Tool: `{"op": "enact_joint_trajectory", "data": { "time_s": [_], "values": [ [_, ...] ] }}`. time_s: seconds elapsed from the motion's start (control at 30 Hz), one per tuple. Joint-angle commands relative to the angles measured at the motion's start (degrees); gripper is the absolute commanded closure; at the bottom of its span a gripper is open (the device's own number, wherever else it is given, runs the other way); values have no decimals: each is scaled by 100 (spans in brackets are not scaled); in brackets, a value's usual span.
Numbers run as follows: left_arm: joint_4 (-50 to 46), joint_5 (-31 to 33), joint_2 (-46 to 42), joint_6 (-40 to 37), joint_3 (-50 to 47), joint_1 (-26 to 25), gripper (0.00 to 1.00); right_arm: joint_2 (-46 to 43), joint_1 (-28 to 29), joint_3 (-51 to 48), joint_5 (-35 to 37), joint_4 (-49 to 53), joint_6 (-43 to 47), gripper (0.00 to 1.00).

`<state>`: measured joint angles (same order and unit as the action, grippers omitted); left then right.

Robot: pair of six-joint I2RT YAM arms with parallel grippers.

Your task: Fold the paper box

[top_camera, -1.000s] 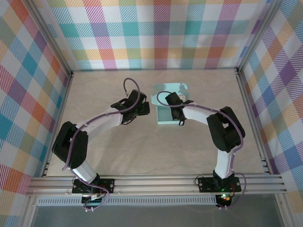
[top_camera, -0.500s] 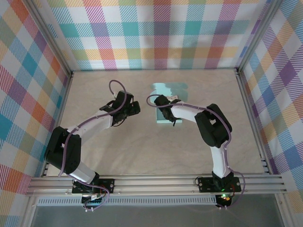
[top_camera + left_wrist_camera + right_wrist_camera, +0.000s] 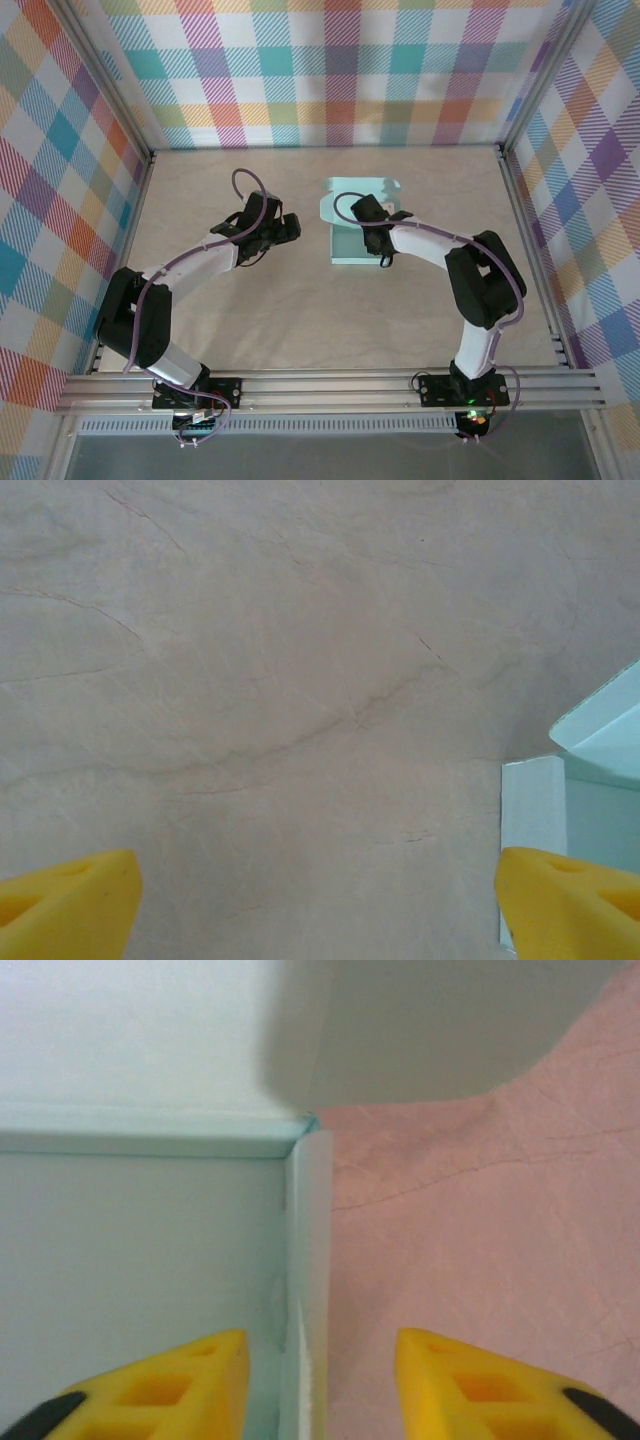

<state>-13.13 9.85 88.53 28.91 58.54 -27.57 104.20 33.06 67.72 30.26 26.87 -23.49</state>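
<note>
A: Scanning the table (image 3: 250,300) first. Spotting the box (image 3: 345,245)?

B: Lying near the back-middle, showing pale mint card, raising thin walls meeting at a corner, trailing a rounded flap toward the far side.

A: Gripping it?

B: Not pinching. Straddling one wall with the right gripper (image 3: 320,1360), fingers parted. Holding the left gripper (image 3: 320,900) just left of it, spread wide.

1. Nothing readable here: no text, labels, brand names or numbers in any of the views.
2. The paper box (image 3: 345,250) is just plain pale card on the faces that show.
3. The small board (image 3: 197,425) by the left arm's base at the near edge might carry some print, but it's way too tiny to tell.
</note>
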Motion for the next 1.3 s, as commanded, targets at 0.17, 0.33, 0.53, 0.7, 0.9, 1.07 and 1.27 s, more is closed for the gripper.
{"op": "enact_joint_trajectory", "data": {
  "time_s": [0.17,0.33,0.53,0.7,0.9,1.07,1.27],
  "values": [
    [461,-444,-11,-304,54,48,6,-823,-239,-407,-806,-695,322,35],
    [1198,-1784,24,-1183,0,354,0,-1564,-804,-821,-1979,-1371,1086,25],
    [1370,-2306,97,-2497,378,532,0,-2111,-1698,-891,-3622,-1553,1707,18],
    [-13,-3141,1127,-3412,1889,621,17,-2081,-1996,-598,-4592,-1018,2212,16],
    [-1591,-4615,2380,-4448,3543,832,17,-2270,-2040,-730,-4645,-872,2315,15],
    [-2774,-5262,3345,-5368,4723,832,19,-2435,-2040,-870,-4668,-872,2311,15],
    [-3112,-5815,3955,-5838,5406,806,38,-2414,-2047,-907,-4690,-824,2241,15]
  ]
}}
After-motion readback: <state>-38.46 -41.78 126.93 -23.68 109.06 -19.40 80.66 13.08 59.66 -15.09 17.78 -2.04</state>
